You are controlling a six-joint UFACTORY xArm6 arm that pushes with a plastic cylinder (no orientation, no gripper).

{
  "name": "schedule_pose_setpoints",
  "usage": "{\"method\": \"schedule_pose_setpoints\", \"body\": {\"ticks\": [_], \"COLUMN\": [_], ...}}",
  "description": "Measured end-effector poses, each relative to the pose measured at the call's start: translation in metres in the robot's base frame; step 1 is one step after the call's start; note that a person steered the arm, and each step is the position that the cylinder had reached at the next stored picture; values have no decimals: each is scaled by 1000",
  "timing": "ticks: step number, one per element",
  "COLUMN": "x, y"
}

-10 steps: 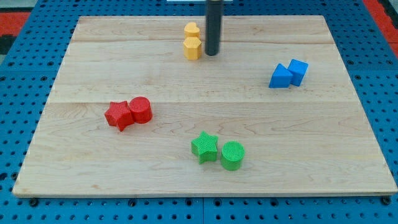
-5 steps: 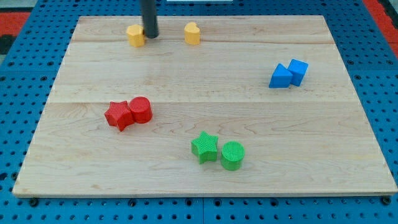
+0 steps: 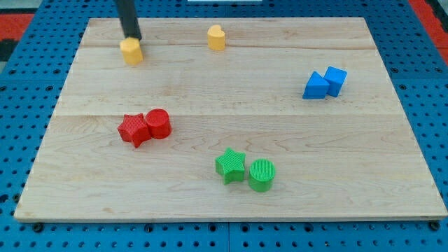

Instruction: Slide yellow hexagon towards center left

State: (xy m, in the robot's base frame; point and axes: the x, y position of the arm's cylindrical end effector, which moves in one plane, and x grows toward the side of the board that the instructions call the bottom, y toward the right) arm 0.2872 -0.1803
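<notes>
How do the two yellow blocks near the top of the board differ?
The yellow hexagon block sits far toward the view's left, with my tip right behind it; the other yellow block stands alone nearer the top middle, its shape unclear. Both are small, yellow and similar in size.

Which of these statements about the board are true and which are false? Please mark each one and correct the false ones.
1. My tip is just above the yellow hexagon, on the side towards the view's top. True.
2. The two yellow blocks touch each other. False: the other yellow block stands apart, far to the view's right of the hexagon.
3. The red star and the red cylinder sit side by side. True.
4. The green star is near the view's top. False: it is near the view's bottom, beside the green cylinder.
5. The two blue blocks are at the view's right. True.
</notes>
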Motion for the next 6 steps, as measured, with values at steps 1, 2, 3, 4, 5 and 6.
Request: {"method": "schedule_pose_setpoints", "body": {"ticks": [1,2,3,4,5,6], "x": [56,71,68,107,117,117], "y": [3,19,79,99,50,12]}}
